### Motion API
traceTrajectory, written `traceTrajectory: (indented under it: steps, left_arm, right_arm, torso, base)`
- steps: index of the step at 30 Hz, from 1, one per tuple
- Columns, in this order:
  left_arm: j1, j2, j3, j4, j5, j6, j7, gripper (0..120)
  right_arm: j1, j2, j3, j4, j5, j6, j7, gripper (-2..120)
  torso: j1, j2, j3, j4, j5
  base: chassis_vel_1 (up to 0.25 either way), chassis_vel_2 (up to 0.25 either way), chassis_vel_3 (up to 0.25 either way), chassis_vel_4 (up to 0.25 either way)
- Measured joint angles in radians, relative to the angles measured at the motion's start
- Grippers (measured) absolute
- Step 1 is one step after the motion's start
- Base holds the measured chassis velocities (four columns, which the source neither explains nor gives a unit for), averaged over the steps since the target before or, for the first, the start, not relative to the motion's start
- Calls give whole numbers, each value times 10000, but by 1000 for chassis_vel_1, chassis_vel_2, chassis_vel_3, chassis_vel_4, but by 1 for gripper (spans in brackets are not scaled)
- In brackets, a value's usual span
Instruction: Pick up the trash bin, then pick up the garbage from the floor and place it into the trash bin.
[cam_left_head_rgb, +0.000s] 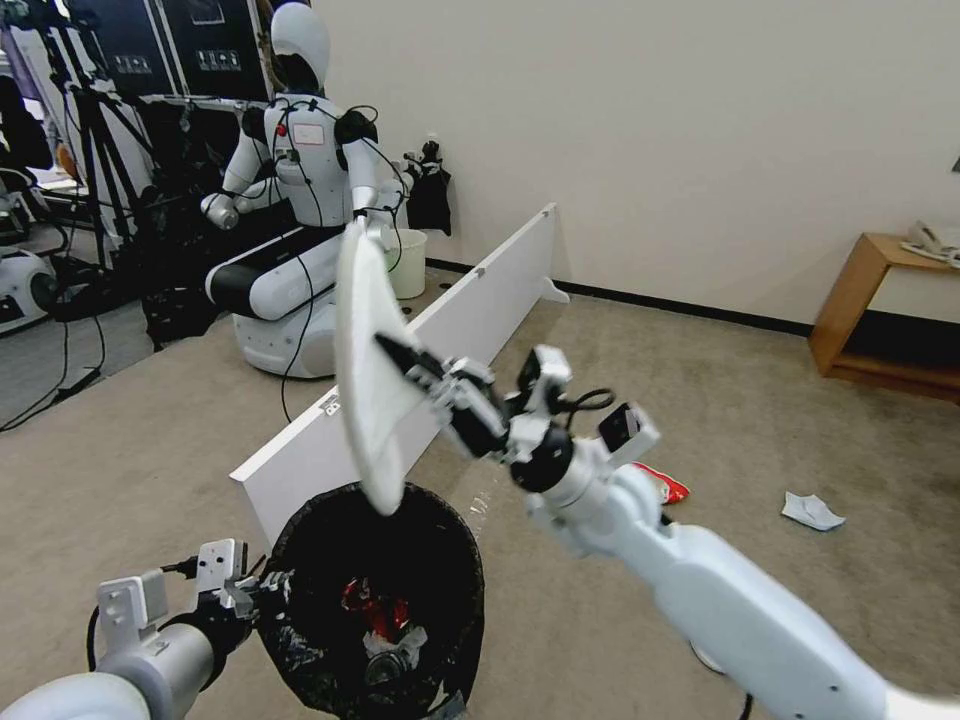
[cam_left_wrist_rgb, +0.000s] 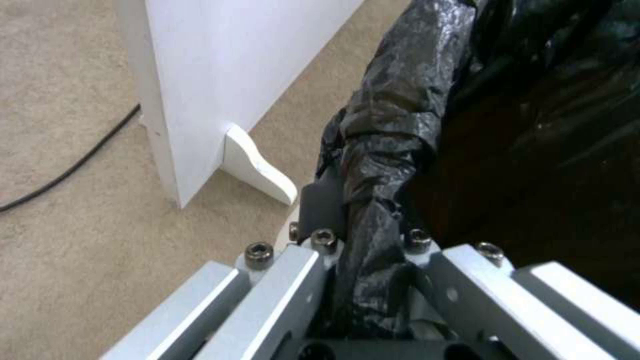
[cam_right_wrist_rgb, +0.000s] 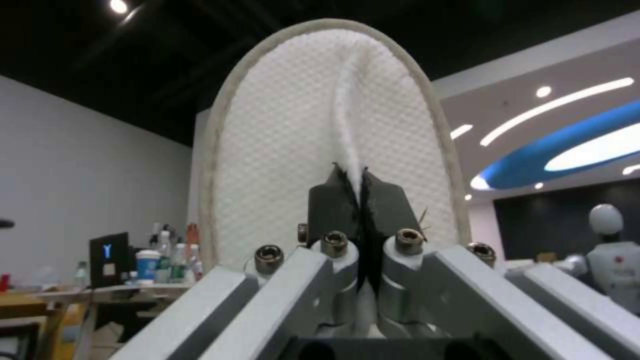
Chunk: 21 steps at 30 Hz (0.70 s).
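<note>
The trash bin (cam_left_head_rgb: 375, 600), lined with a crinkled black bag, is at the lower middle of the head view with red litter inside. My left gripper (cam_left_head_rgb: 262, 592) is shut on its rim; in the left wrist view the black bag (cam_left_wrist_rgb: 387, 150) is pinched between the fingers (cam_left_wrist_rgb: 320, 205). My right gripper (cam_left_head_rgb: 405, 362) is shut on a white slipper (cam_left_head_rgb: 365, 370), held upright just above the bin's far rim. The right wrist view shows the slipper (cam_right_wrist_rgb: 287, 125) with its fold clamped between the dark fingers (cam_right_wrist_rgb: 330, 205). A red-white packet (cam_left_head_rgb: 668, 486) and a white tissue (cam_left_head_rgb: 812, 511) lie on the carpet to the right.
A long white board (cam_left_head_rgb: 470, 310) stands on edge on the carpet just behind the bin. Another white robot (cam_left_head_rgb: 290, 200) sits at the back left beside a small cream bucket (cam_left_head_rgb: 408, 262). A wooden side table (cam_left_head_rgb: 880, 300) stands against the right wall.
</note>
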Motion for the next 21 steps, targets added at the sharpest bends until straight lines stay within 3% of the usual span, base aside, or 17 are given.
traceTrajectory:
  steps: [10, 21]
  left_arm:
    - [56, -122, -80, -124, -44, 0, -1, 1]
    - [95, -131, -81, -198, -47, 0, 3, 1]
  right_arm:
    - [-565, 300, -756, -494, -595, 114, -255, 0]
    - [-850, 101, -1349, -918, -1096, 194, -544, 0]
  torso:
    - [0, 0, 0, -3, 2]
    - [0, 0, 0, -3, 3]
  base:
    - [0, 0, 0, 0]
    - [0, 0, 0, 0]
